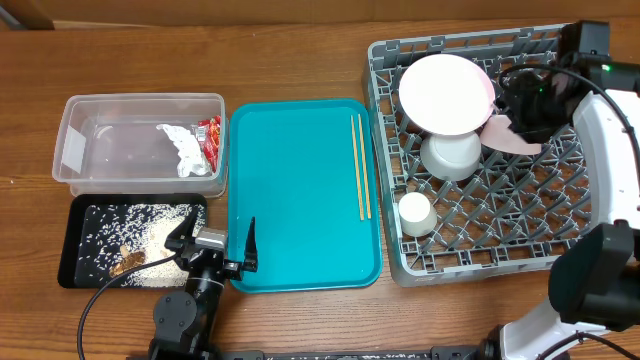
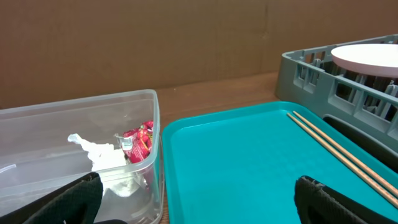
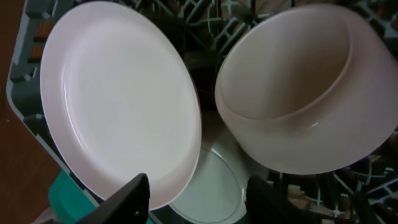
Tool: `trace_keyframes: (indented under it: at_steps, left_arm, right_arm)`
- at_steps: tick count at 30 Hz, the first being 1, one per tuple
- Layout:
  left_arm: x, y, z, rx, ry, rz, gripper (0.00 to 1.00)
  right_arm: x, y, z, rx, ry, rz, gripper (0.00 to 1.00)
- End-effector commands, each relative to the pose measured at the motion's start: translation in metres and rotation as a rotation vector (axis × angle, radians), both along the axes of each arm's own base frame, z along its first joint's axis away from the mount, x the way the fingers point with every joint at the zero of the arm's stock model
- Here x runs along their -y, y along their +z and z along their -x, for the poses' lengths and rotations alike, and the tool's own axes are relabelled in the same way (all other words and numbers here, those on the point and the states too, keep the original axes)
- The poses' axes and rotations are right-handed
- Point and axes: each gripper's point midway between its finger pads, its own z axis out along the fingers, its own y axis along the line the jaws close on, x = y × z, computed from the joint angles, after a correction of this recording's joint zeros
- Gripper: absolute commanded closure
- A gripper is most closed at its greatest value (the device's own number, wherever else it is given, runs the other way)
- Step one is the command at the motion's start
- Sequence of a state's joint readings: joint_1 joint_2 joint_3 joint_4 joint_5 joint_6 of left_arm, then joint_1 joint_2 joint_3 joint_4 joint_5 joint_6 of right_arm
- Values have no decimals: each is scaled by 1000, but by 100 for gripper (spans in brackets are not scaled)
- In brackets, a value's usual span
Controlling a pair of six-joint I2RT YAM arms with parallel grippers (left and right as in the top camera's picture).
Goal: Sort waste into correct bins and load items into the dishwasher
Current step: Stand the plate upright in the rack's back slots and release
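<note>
My left gripper (image 1: pixel 215 243) hangs near the table's front edge, jaws spread wide, one finger over the black tray (image 1: pixel 78 262) of rice (image 1: pixel 150 240), the other over the teal tray (image 1: pixel 300 210). Two chopsticks (image 1: pixel 360 165) lie along that tray's right edge. Behind the black tray, the clear tub (image 1: pixel 70 150) holds wrappers (image 1: pixel 195 145). My right gripper (image 1: pixel 525 105) is over the dish rack (image 1: pixel 560 225), by the pink bowl (image 1: pixel 510 138), which is beside the plate (image 1: pixel 445 93), with the whitish bowl (image 1: pixel 450 155) and cup (image 1: pixel 414 212) in front.
</note>
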State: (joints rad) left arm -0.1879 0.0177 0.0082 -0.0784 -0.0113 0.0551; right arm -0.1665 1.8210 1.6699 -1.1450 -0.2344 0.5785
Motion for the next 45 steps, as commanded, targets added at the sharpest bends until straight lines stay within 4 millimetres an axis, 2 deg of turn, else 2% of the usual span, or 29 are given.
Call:
trace_keyframes:
  at_steps: [1,12,13,16,18,20,23,26,28,33,34,37,40,45]
  left_arm:
    - [3,0,1,0,-13,11,0]
    - [3,0,1,0,-13,11,0]
    - [2,0,1,0,-13,11,0]
    - [3,0,1,0,-13,11,0]
    - [2,0,1,0,-13,11,0]
    - [2,0,1,0,-13,11,0]
    - [3,0,1,0,-13,11,0]
    - [2,0,1,0,-13,11,0]
    - [2,0,1,0,-13,11,0]
    - [3,0,1,0,-13,11,0]
    - [2,0,1,0,-13,11,0]
    - [2,0,1,0,-13,11,0]
    - [3,0,1,0,-13,11,0]
    - [2,0,1,0,-13,11,0]
  right_arm:
    - [-28,-18,5,-54,53,-105,50]
    - [-35,-60,4,-156,-5,-112,57]
    - [-34,-64,4,-165,-14,-102,60]
    - [-34,-71,0,-168,-27,-95,84]
    - [-33,-69,-4,-150,-26,-94,96]
    - [-31,-66,-6,-141,-30,-89,96]
    - [-27,-57,-8,-121,-37,-81,96]
    - [-10,-29,-11,-50,-65,21,96]
    - [2,-2,-12,24,-73,124,96]
    - [18,62,-11,206,-9,397,96]
    - [20,86,-8,260,30,541,96]
    - [22,112,-4,282,57,774,96]
    - [13,118,-3,240,97,1004,96]
    - [0,100,-11,155,168,1184,96]
